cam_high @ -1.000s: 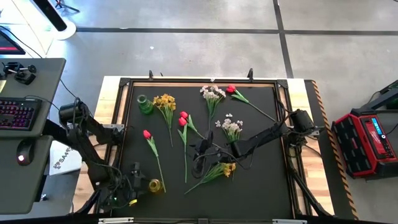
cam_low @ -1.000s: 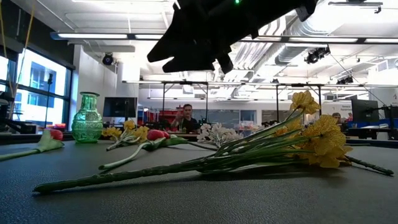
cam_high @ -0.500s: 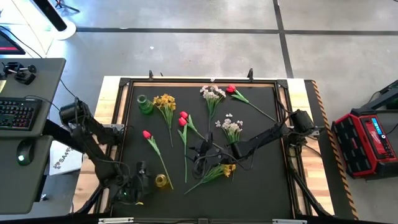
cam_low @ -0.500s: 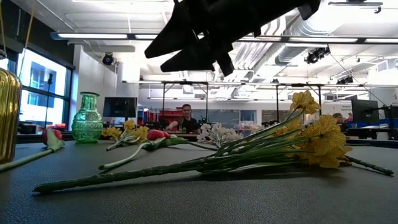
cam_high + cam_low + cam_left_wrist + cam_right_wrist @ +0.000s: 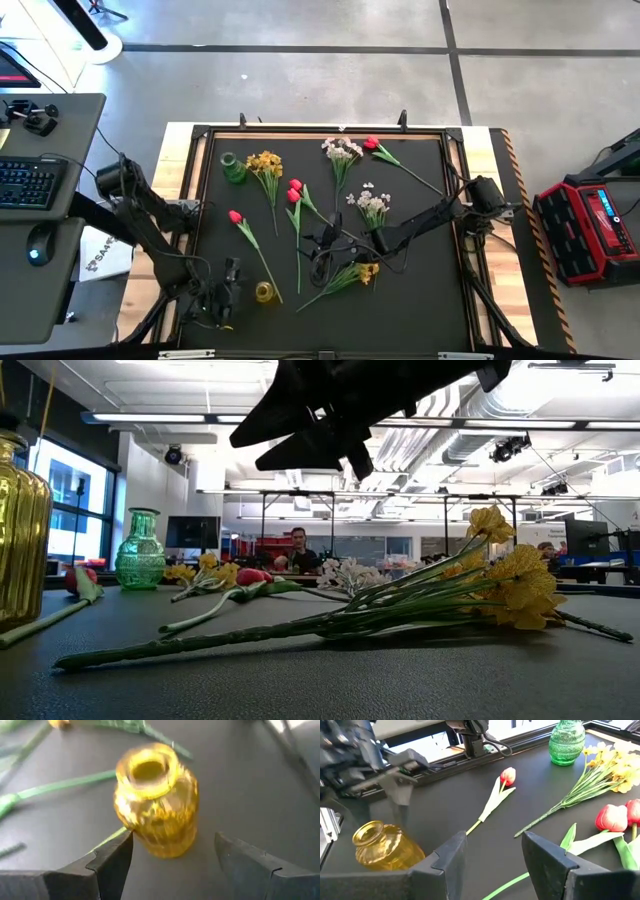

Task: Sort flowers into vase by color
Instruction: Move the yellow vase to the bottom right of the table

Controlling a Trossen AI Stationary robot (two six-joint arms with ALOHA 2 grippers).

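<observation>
A yellow glass vase (image 5: 264, 292) stands upright on the black mat near the front left. It also shows in the left wrist view (image 5: 156, 800) and the low view (image 5: 22, 540). My left gripper (image 5: 243, 290) is open, with a finger on either side of the vase. My right gripper (image 5: 322, 248) hangs open and empty over the stems at mid-table. A green vase (image 5: 233, 167) stands at the far left beside a yellow spray (image 5: 265, 162). Red tulips (image 5: 294, 190), a single tulip (image 5: 236, 216), white sprays (image 5: 342, 150) and another yellow spray (image 5: 362, 271) lie flat. My left gripper comes steeply down from the table's left, its fingers either side of the vase's belly. One fingertip (image 5: 122, 845) lies close against the vase's lower side (image 5: 131, 831); I cannot tell whether it touches. The other finger (image 5: 225, 847) stands apart from it. The vase stands upright on the mat.
The single tulip's stem (image 5: 262, 272) ends right beside the yellow vase. A further red tulip (image 5: 372, 144) and white spray (image 5: 372, 203) lie at the far side. A raised frame (image 5: 200, 200) edges the mat. People show in the room behind (image 5: 297, 550).
My left gripper has gone toward the table's right edge, and the yellow vase has gone with it, staying upright. In the low view the vase has come in from the left edge.
</observation>
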